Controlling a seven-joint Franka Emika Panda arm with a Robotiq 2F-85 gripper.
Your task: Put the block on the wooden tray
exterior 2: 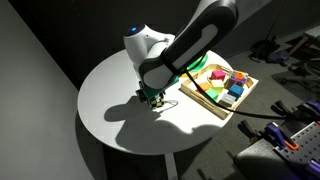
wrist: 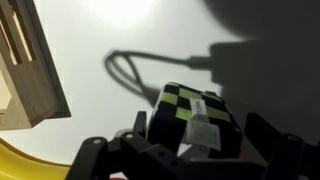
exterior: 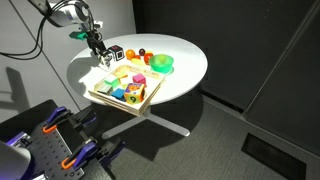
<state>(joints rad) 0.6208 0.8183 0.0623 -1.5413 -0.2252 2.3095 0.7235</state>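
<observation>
while above the table, end effector [exterior 2: 152,99] downward

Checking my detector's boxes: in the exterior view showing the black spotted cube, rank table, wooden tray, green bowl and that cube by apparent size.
Largest to smallest:
1. table
2. wooden tray
3. green bowl
4. black spotted cube
No two look close in size.

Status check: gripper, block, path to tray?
Gripper above table, fingers open over a cube; not gripping. Block: that cube, chequered in wrist view, not on wooden tray. Tray crowded with coloured blocks; black spotted cube beside gripper.
</observation>
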